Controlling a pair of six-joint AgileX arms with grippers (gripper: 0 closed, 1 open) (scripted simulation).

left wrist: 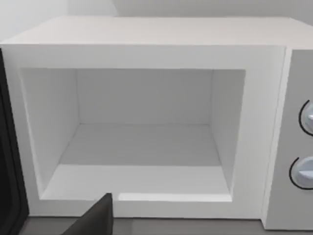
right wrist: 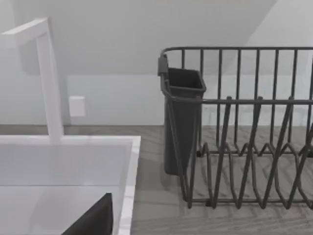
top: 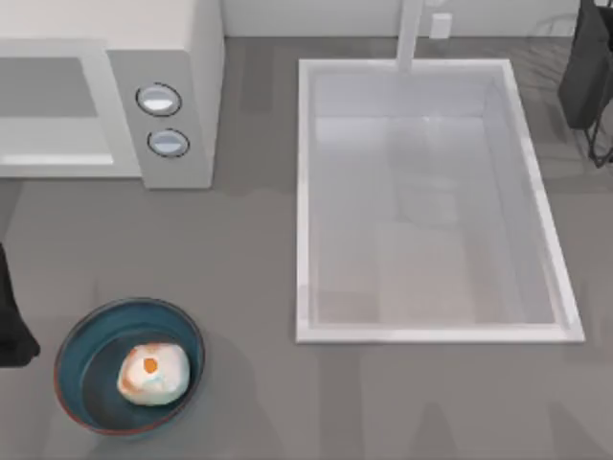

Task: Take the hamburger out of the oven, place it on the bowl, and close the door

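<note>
Oven [top: 163, 57] cut off at the top view's left and upper edges, cavity opening partly out of frame. In the left wrist view, both knobs [left wrist: 305, 171] sliced by the picture's edge. Door [left wrist: 10, 161] reduced to a dark strip at that view's margin. Left tool [left wrist: 95, 220] seen as one dark wedge, finger spread impossible to judge. Dish rack [right wrist: 244, 127] clipped in the right wrist view. Faucet [top: 410, 34] top cut off.

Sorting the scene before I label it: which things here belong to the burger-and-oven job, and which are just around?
Job: hamburger, lying in the bowl; oven, cavity open and bare.

Around: sink, faucet, dish rack with its dark cup.
</note>
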